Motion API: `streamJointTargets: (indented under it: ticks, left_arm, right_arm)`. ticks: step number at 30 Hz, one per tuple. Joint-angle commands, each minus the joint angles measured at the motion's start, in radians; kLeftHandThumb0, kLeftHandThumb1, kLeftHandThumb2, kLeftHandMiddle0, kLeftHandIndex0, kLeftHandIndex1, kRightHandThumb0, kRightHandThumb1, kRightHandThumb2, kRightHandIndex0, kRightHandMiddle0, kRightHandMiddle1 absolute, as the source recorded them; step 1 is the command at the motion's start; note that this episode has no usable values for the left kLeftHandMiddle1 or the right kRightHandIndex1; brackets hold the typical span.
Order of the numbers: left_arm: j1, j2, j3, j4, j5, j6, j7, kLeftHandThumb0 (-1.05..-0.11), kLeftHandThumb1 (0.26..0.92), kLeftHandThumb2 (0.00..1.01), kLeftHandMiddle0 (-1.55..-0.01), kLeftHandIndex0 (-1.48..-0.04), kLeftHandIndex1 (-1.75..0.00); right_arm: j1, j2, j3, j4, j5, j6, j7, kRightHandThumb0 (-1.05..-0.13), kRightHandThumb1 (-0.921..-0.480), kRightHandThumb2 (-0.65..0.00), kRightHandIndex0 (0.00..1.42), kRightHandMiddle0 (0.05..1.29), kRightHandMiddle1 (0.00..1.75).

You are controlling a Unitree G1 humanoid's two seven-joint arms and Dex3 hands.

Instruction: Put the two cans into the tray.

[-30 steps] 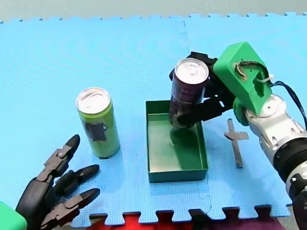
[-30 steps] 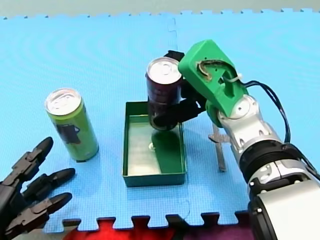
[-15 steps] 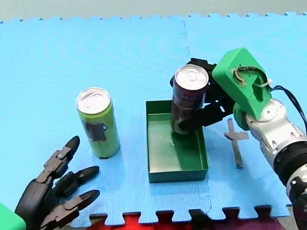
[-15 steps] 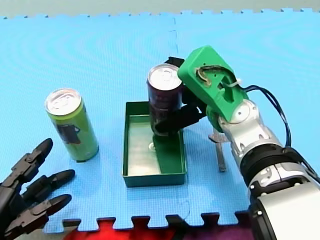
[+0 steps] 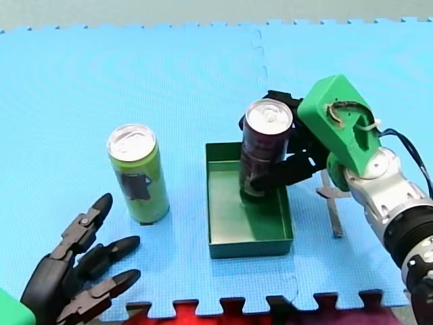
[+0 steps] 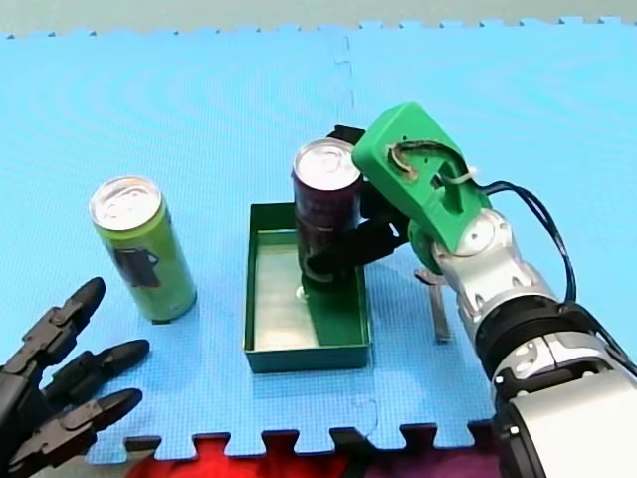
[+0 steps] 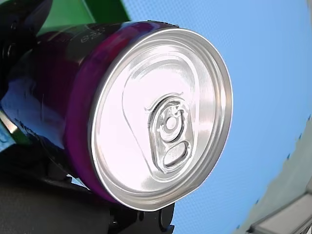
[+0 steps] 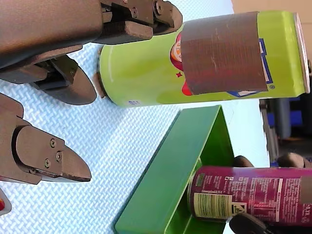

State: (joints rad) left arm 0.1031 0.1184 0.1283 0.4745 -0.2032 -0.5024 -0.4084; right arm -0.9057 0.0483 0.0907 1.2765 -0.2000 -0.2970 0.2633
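While the right robot hand [image 5: 292, 154] is reaching in from the tray's right side, it's gripping the purple can [image 5: 264, 154] with its fingers curled round the lower half of the body. I'm guessing the side grip is deliberate: it's leaving the base free, so the can is able to go down flat on the tray floor.

The can is sitting upright, or very close to it. Its long axis is running straight up and down, with the pull-tab end facing up and the base pointing into the tray [image 5: 249, 248]. It's hanging inside the far right part of the tray, close to the right wall. I can't tell whether the base is touching the floor yet. Keeping it over there looks like it's leaving the tray's near and left side open for the second one.

The green can [image 5: 139, 175] is standing upright on the blue foam mat [image 5: 135, 74] to the tray's left, apart from it. The left robot hand [image 5: 80, 272] is holding nothing, hovering left of the tray and nearer than the green can.
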Motion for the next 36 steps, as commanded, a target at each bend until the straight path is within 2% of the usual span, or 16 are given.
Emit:
streamJointTargets:
  ticks: [1, 10, 26, 36]
  left_arm:
    - [0.004, 0.002, 0.001, -0.005, -0.002, 0.006, 0.002, -1.048, 0.895, 0.0, -0.49, -0.17, 0.0]
    - [0.01, 0.003, 0.0, -0.015, 0.004, 0.015, 0.011, -1.048, 0.891, 0.0, -0.5, -0.17, 0.0]
    - [0.027, 0.001, -0.005, -0.035, 0.011, 0.009, 0.021, -1.048, 0.892, 0.0, -0.5, -0.16, 0.0]
    - [0.041, -0.002, -0.005, -0.048, 0.016, -0.001, 0.028, -1.048, 0.897, 0.0, -0.51, -0.16, 0.0]
  right_arm:
    - [-0.002, 0.0, -0.005, -0.003, 0.008, -0.006, -0.002, -0.646, -0.797, -0.002, 0.87, 0.57, 1.75]
    - [-0.001, 0.005, -0.015, -0.003, 0.016, -0.006, 0.005, -0.643, -0.797, -0.002, 0.87, 0.57, 1.75]
    - [0.007, 0.015, -0.024, -0.001, 0.022, -0.021, 0.012, -0.644, -0.801, -0.002, 0.87, 0.58, 1.75]
    - [0.011, 0.017, -0.021, -0.002, 0.019, -0.03, 0.001, -0.644, -0.803, -0.002, 0.87, 0.58, 1.75]
